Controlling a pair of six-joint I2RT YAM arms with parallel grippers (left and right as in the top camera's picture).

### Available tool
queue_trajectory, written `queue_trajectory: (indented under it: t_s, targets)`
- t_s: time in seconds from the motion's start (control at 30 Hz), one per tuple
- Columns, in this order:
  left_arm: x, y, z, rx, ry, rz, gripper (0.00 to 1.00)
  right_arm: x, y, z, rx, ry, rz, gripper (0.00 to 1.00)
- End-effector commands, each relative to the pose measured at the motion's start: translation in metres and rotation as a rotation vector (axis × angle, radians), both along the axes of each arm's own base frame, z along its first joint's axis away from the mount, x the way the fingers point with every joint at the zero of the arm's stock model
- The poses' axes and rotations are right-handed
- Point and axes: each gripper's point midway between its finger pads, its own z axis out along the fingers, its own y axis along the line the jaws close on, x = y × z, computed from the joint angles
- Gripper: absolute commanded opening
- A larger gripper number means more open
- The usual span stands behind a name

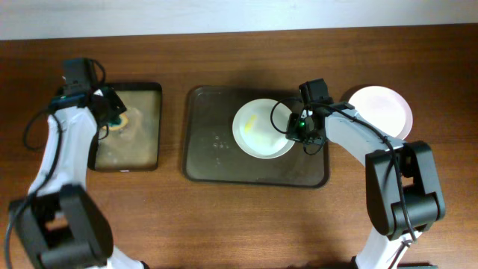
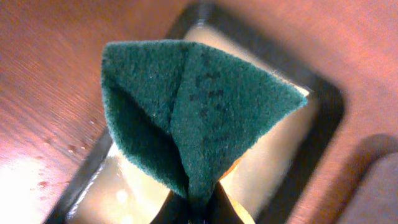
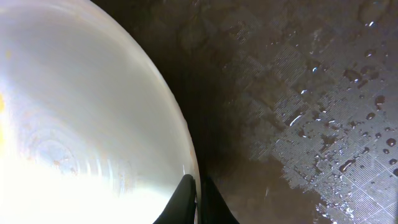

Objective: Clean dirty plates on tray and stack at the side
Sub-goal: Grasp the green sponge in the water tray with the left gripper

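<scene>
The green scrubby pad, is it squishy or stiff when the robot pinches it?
Probably floppy: the green pad folds into a creased cone where the left gripper pinches it. Likely light, since that small pinch holds it up. Its fuzzy, rough surface probably won't slip easily.

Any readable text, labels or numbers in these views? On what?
Nothing readable in any view.
Scouring pad: faint dark print-like marks, too blurred to read.
Plate in the big tray, second plate beside it, small tray: no markings visible.
</scene>
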Motion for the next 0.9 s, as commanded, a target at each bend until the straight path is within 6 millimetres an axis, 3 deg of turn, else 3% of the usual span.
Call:
queue_trajectory:
  t_s: [0.0,0.1,0.17,0.23,0.33,0.43,0.47,0.57,0.63,0.67,0.7,0.73,0.8,0.87]
  targets:
    - [0.004,0.002,0.008,0.008,-0.039,-0.004,0.0,-0.021,-0.001,-0.025,-0.041,0.084,0.019,0.04]
    - [0.004,-0.003,-0.049,-0.034,0.044,-0.017,0.0,-0.022,0.002,-0.025,-0.042,0.084,0.026,0.04]
    - [0.004,-0.009,-0.06,-0.072,0.065,-0.034,0.0,-0.023,0.006,-0.025,-0.043,0.084,0.039,0.04]
    - [0.009,-0.015,-0.039,-0.098,0.02,-0.059,0.0,-0.025,0.012,-0.025,-0.043,0.084,0.054,0.04]
    - [0.015,-0.028,0.011,-0.135,-0.097,-0.104,0.0,-0.027,0.018,-0.025,-0.044,0.083,0.069,0.04]
    - [0.008,-0.063,0.062,-0.202,-0.207,-0.204,0.0,-0.026,0.024,-0.024,-0.042,0.072,0.085,0.04]
    - [0.006,-0.077,0.068,-0.209,-0.214,-0.237,0.0,-0.027,0.025,-0.024,-0.045,0.068,0.103,0.04]
    - [0.002,-0.117,0.061,-0.223,-0.17,-0.328,0.0,-0.027,0.027,-0.024,-0.082,0.041,0.262,0.04]
    - [-0.001,-0.155,0.052,-0.21,-0.139,-0.451,0.0,-0.025,0.022,-0.024,-0.101,0.026,0.332,0.04]
    - [-0.002,-0.166,0.05,-0.211,-0.131,-0.477,0.0,-0.024,0.018,-0.024,-0.102,0.025,0.327,0.09]
    - [-0.003,-0.179,0.046,-0.215,-0.118,-0.506,0.0,-0.022,0.012,-0.024,-0.097,0.028,0.301,0.3]
    - [-0.004,-0.188,0.042,-0.218,-0.108,-0.527,0.0,-0.02,0.007,-0.024,-0.085,0.036,0.246,0.4]
    - [-0.005,-0.205,0.036,-0.222,-0.095,-0.564,0.0,-0.018,-0.001,-0.024,-0.054,0.06,0.103,0.42]
    - [-0.004,-0.224,0.03,-0.224,-0.092,-0.606,0.0,-0.016,0.007,-0.021,0.036,0.066,0.055,0.42]
